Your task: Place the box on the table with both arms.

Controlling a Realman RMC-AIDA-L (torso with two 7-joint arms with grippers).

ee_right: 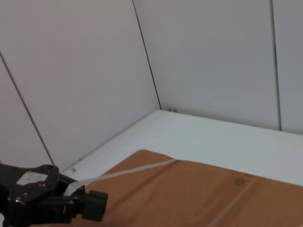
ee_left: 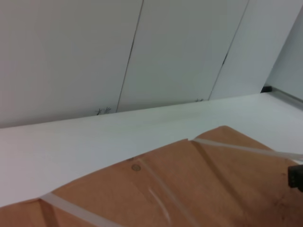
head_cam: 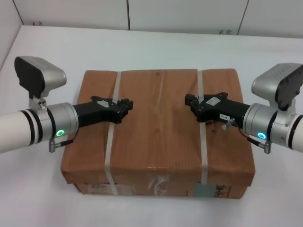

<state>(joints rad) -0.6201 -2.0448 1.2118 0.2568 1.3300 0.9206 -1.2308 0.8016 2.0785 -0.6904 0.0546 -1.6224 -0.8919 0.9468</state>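
**Box lying flat on the table, both grippers over its lid**

White wall panels with dark seams are closing off the far edge of the plain white smooth table [head_cam: 156, 47], which is spreading well beyond its load on every side. Sitting flat near the table's middle, toward the near edge, is the large flat brown cardboard box [head_cam: 158, 127], bound by two whitish plastic straps [head_cam: 112, 142] running from its far edge to its near edge, with clear tape and labels showing on its near side.

Reaching in from the table's left edge, the left black two-finger gripper [head_cam: 127, 106] is hanging over the box's top by the left strap; its fingers are lying close together, gripping the strap.

Coming in from the right edge, the right black two-finger gripper [head_cam: 188, 100] is poised over the top at the right strap, facing the other, fingers likewise drawn together and gripping the strap. A bare stretch of lid is lying between them.
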